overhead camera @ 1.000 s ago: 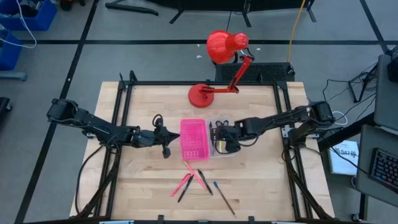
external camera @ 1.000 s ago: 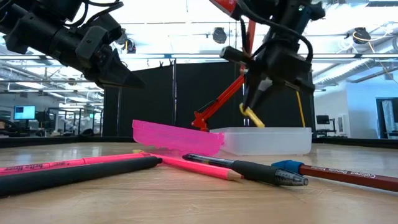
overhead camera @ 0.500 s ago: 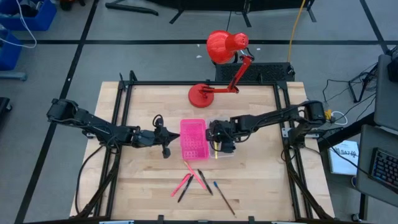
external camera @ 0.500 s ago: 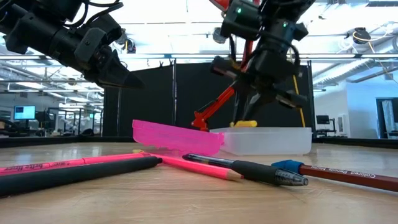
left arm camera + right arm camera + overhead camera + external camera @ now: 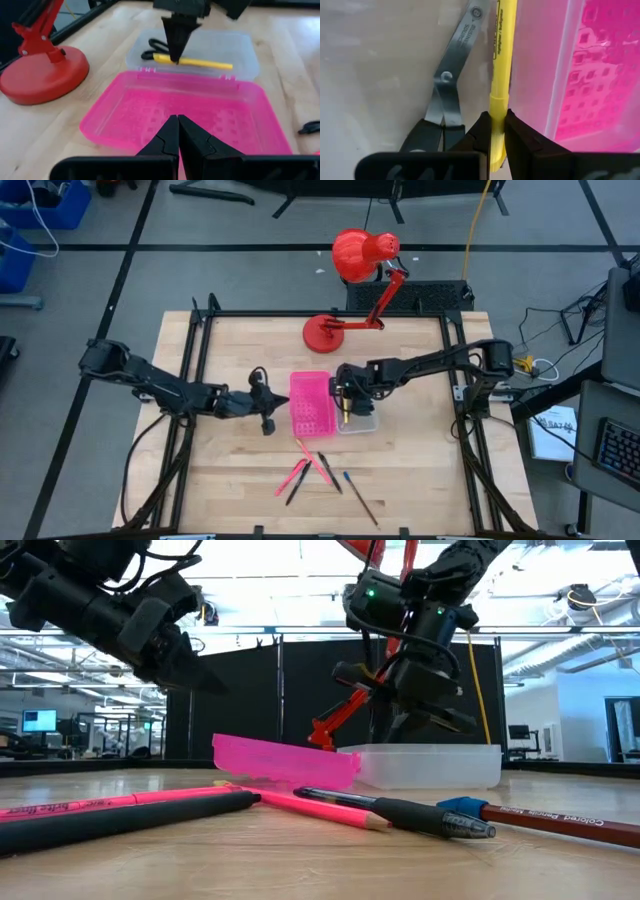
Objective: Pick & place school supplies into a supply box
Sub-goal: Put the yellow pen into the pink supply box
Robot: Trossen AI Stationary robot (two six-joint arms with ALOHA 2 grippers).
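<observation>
Right pincer (image 5: 493, 131) gripping yellow pen (image 5: 501, 75) low inside clear tray (image 5: 240, 47); next: release; left pincer (image 5: 176, 131) closed, idle.

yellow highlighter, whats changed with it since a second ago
The right gripper carried the yellow highlighter down from above into the clear tray, next to the scissors, swinging it flat and still clamped on it. The left gripper, the pink half and the pens on the table stayed as they were.
</observation>
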